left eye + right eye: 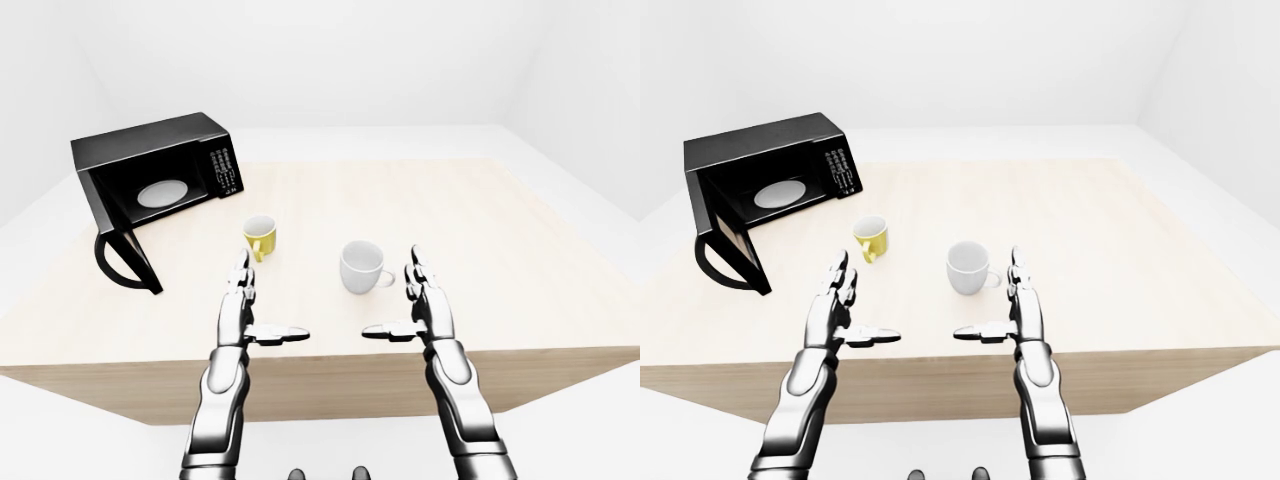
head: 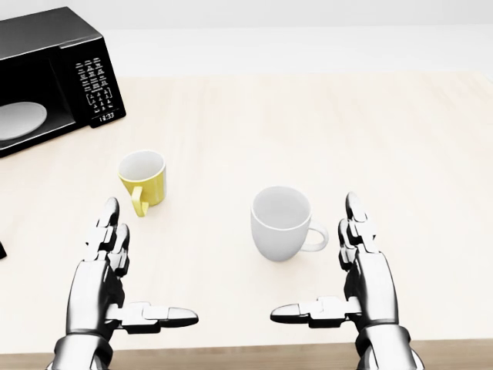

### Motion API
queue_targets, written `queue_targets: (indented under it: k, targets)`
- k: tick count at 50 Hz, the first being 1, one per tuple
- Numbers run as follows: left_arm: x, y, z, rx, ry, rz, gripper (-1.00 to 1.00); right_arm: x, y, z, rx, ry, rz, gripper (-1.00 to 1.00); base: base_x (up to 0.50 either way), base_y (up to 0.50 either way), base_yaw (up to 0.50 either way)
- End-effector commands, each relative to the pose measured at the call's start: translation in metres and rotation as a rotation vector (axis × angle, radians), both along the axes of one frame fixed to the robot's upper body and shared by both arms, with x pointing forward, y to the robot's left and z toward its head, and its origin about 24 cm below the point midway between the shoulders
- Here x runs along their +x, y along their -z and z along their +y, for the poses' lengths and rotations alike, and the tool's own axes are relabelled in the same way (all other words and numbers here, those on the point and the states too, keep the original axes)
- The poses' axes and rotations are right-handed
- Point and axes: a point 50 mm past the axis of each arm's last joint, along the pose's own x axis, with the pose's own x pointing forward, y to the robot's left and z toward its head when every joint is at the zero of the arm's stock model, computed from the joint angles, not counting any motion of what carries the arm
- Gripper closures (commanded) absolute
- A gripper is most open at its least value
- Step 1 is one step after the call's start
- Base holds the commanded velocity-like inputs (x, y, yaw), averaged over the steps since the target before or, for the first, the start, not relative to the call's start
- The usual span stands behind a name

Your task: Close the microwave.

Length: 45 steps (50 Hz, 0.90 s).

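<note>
A black microwave (image 1: 150, 165) stands at the upper left of the wooden table (image 1: 480, 220) in the left-eye view. Its door (image 1: 125, 258) hangs open, swung out toward the table's near edge at the microwave's left side. A white turntable plate (image 1: 162, 192) shows inside the cavity. My left hand (image 1: 272, 298) hovers over the near edge of the table, fingers straight and thumb pointing inward, well to the right of and below the door. My right hand (image 1: 391, 292) mirrors it. Both are open and hold nothing.
A yellow mug (image 1: 261, 236) stands between my left hand and the microwave. A white mug (image 1: 361, 266) sits just beyond and between my hands. The table's near edge (image 1: 330, 360) runs under my forearms. White floor and walls surround the table.
</note>
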Motion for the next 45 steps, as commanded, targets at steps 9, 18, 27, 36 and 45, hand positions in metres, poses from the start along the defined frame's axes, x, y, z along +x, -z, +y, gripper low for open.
queue_targets:
  k: [9, 18, 27, 36, 45]
  targets:
    - [-0.002, -0.002, 0.006, 0.009, 0.006, -0.01, -1.0, -0.001, 0.0, -0.005, -0.014, -0.001, 0.012, -1.0, 0.0, 0.0, 0.0]
    - [-0.003, -0.002, 0.004, 0.01, 0.011, -0.01, -1.0, -0.002, 0.0, -0.003, -0.018, -0.004, 0.015, -1.0, 0.0, 0.0, 0.0]
    - [-0.005, -0.003, 0.004, 0.01, 0.013, -0.015, -1.0, -0.005, -0.003, -0.002, -0.028, 0.0, 0.013, -1.0, 0.0, 0.0, 0.0]
    - [-0.038, -0.055, 0.009, 0.005, -0.01, -0.186, -1.0, -0.034, -0.054, 0.0, -0.05, -0.009, -0.184, -1.0, 0.0, 0.0, 0.0]
    - [-0.076, -0.104, 0.014, 0.006, -0.02, -0.388, -1.0, -0.067, -0.1, 0.004, -0.067, -0.011, -0.374, -1.0, 0.0, 0.0, 0.0]
